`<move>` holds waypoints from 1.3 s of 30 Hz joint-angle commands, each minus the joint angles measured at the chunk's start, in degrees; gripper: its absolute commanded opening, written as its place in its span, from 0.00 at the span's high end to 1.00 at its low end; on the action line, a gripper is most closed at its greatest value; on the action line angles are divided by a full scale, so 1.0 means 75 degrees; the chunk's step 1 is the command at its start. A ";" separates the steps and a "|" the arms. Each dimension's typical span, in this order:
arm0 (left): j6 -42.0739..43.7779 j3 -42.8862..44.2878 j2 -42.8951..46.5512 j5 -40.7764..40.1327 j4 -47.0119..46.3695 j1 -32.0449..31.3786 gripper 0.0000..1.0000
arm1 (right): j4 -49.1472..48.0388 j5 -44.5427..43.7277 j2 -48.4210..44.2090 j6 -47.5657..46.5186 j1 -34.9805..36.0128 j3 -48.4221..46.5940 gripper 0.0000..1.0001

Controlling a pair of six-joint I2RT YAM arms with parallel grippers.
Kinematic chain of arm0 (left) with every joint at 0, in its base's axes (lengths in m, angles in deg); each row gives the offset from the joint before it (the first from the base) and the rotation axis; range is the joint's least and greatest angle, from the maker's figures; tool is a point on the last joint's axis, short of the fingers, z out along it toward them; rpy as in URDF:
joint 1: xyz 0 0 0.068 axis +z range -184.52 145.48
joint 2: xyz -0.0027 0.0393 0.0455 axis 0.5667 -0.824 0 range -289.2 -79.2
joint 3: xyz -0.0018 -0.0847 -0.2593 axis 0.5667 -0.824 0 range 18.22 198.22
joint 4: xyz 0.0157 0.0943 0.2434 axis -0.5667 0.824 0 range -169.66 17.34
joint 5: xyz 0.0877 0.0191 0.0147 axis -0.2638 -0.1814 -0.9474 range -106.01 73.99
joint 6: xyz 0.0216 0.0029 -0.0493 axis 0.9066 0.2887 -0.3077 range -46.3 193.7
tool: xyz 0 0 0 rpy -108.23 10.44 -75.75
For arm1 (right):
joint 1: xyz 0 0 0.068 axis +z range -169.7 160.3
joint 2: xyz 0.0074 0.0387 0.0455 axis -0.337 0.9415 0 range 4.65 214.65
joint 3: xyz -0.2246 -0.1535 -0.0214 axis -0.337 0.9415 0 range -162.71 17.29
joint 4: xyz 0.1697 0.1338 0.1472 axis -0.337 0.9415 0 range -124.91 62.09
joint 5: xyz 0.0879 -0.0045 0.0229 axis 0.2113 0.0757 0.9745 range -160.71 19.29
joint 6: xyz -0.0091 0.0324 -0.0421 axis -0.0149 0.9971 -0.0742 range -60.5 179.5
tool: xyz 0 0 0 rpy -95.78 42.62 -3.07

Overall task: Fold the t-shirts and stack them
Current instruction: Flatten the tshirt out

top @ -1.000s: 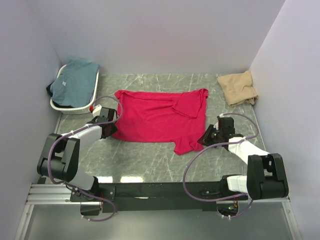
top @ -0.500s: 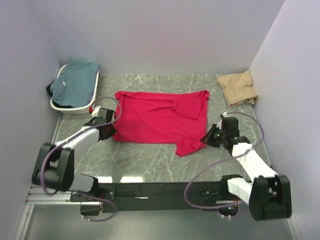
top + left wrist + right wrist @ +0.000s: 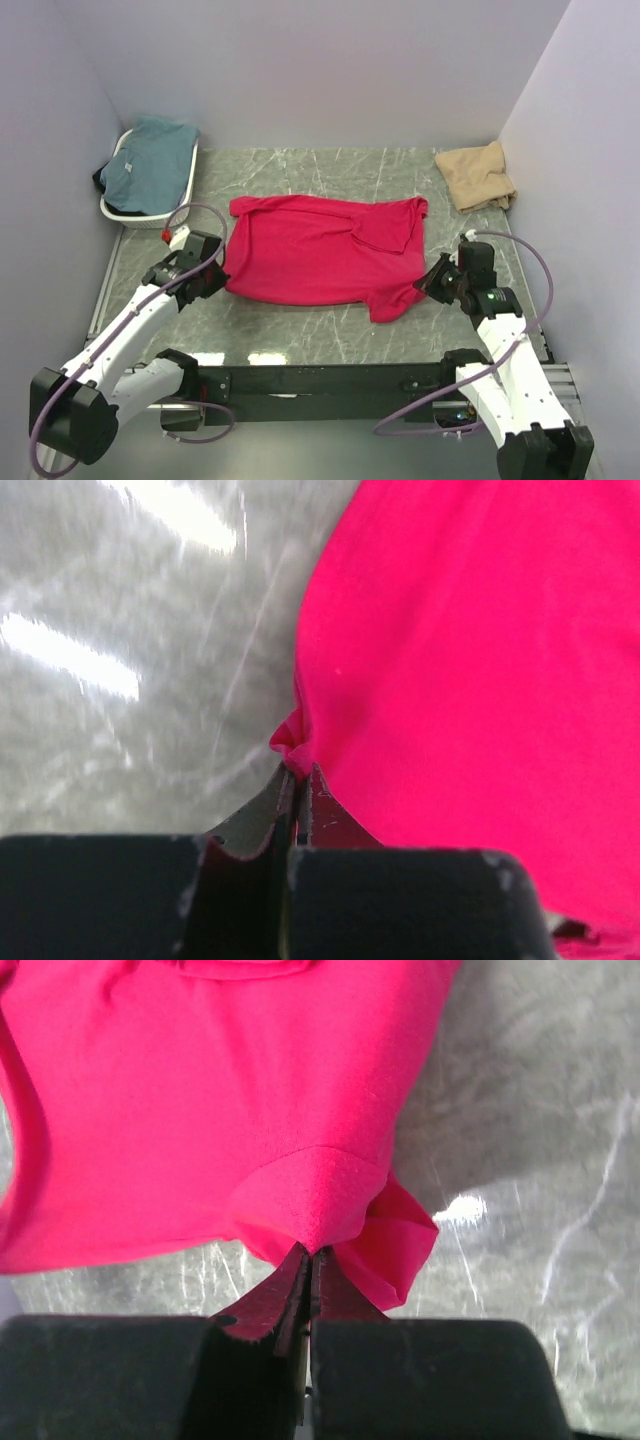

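- Top view: the crimson red cloth t-shirt (image 3: 315, 255) is held partly raised off the grey marbled table (image 3: 300, 335) by both grippers, its long axis running left to right between the two arms.
  - The left gripper (image 3: 215, 272) sits at the shirt's near left edge and the right gripper (image 3: 432, 283) at its near right corner.
  - The garment is mostly between both grippers. Each arm is nearest its own end, so I judge that any fold from here must carry the near edge away from the bases.
  - The tan beige t-shirt (image 3: 478, 177) lies bunched in the far right corner, well apart.
  - The dusty teal blue t-shirt (image 3: 150, 160) is heaped in the white oval basket (image 3: 150, 218) at far left.
- Left wrist view: the left gripper (image 3: 298, 775) has its jaws pressed together on a small pucker of the red hem.
  - The cloth is matte, smooth and thin, and it fans out up and to the right.
  - Glossy veined stone with bright glare lies to the left.
- Right wrist view: the right gripper (image 3: 308, 1255) is likewise closed tight, pinching a rounded fold.
  - A doubled flap hangs just beside the tips on the right.
  - The limp fabric will likely sag and drape when lifted higher.
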 commanded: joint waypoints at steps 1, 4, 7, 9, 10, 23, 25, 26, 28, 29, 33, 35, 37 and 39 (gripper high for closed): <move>-0.0830 0.0118 0.0112 0.0052 0.0972 -0.0589 0.99 | 0.0641 -0.0398 -0.0660 0.0610 -0.0034 -0.0160 1.00; -0.1065 0.0059 0.0065 0.0051 0.1125 -0.0847 0.90 | 0.0829 -0.0632 -0.0943 0.0751 -0.0023 -0.0042 0.71; -0.0985 0.0024 0.0076 -0.0041 0.0962 -0.0918 0.44 | 0.0830 -0.1030 -0.1096 0.0822 -0.0034 -0.0158 0.38; -0.0844 0.0210 0.0076 -0.0275 0.0879 -0.0918 0.25 | 0.0608 -0.1253 -0.1108 0.0799 -0.0023 -0.0311 0.32; -0.0739 0.0351 0.0053 -0.0682 0.0937 -0.0918 0.13 | 0.0560 -0.1358 -0.0992 0.0752 -0.0034 -0.0544 0.24; 0.1547 0.1546 -0.2218 -0.0208 -0.3700 -0.0240 0.04 | -0.2998 -0.0096 0.2300 0.0482 -0.0373 -0.1378 0.24; 0.1700 0.1582 -0.2875 0.0612 -0.4509 -0.0040 0.05 | -0.3329 -0.0001 0.3026 0.0482 -0.0374 -0.1425 0.27; 0.1700 0.1548 -0.3074 0.0811 -0.4744 0.0112 0.05 | -0.3563 0.0209 0.3273 0.0482 -0.0595 -0.1472 0.29; 0.1723 0.1477 -0.3590 0.1328 -0.5515 0.0277 0.06 | -0.3798 0.0479 0.4034 0.0447 -0.0737 -0.1600 0.33; 0.1735 0.1512 -0.3742 0.1457 -0.5659 0.0405 0.06 | -0.3881 0.0654 0.4280 0.0424 -0.0784 -0.1694 0.34; 0.1758 0.1699 -0.4457 0.1563 -0.5976 0.0617 0.06 | -0.4151 0.0856 0.5206 0.0389 -0.0831 -0.1917 0.36; 0.1781 0.1828 -0.4680 0.1575 -0.6093 0.0722 0.06 | -0.4209 0.0902 0.5407 0.0365 -0.0878 -0.2011 0.36; 0.1817 0.1945 -0.5055 0.1564 -0.6129 0.0781 0.06 | -0.4280 0.0984 0.5688 0.0388 -0.0925 -0.2104 0.36; 0.1770 0.2086 -0.5359 0.1482 -0.6210 0.0875 0.07 | -0.4397 0.1054 0.5887 0.0412 -0.0949 -0.2198 0.37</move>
